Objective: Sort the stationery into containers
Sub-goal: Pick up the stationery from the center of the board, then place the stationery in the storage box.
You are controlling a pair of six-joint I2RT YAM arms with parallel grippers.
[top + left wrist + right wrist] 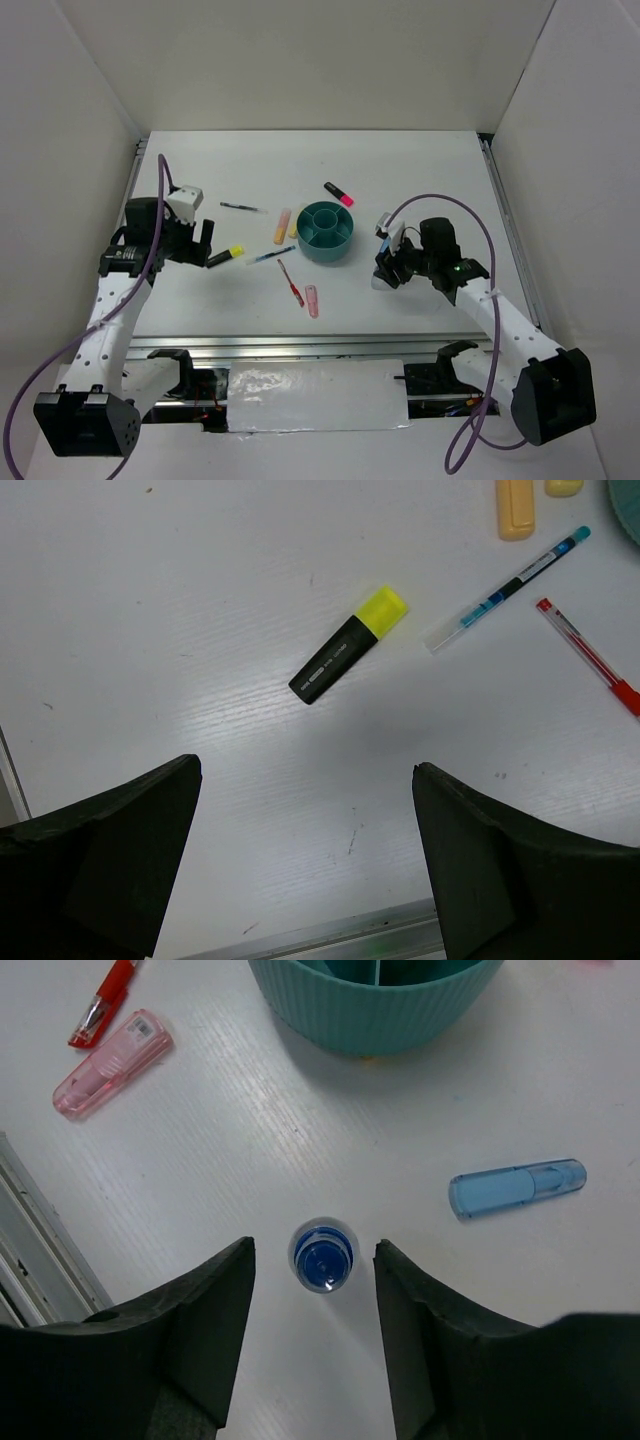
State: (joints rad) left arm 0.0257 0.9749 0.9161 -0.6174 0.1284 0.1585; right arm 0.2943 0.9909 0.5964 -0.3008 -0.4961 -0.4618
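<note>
Table edges: the white table (420, 170) is boxed by white walls (300, 60) at the back and on both sides. A metal rail (260, 346) runs along its near edge.
Open room: bare surface shows behind the teal organiser bowl (326, 256) and along the far right. The items crowd the middle, left of and in front of the bowl.
Left gripper (305, 770): jaws spread wide with nothing between them, over bare table near the rail.
Right gripper (314, 1246): jaws stand either side of the bottle (322, 1258), with a strip of table showing on each side, so no contact.
Bottle: upright, blue cap up, long axis vertical. It sits to the near right of the bowl.
Yellow highlighter (348, 645): lies diagonally, its yellow cap pointing toward the bowl.
Blue pen (505, 590): lies almost along the highlighter's line, between it and the bowl.
Red pen (590, 657): lies diagonally, running far-left to near-right.
Orange marker (282, 226): long axis runs near to far, just left of the bowl.
Pink marker (112, 1063): lies flat beside the red pen's near end.
Light-blue marker (517, 1188): lies flat, apart from the bottle, its axis crosswise to the gripper.
</note>
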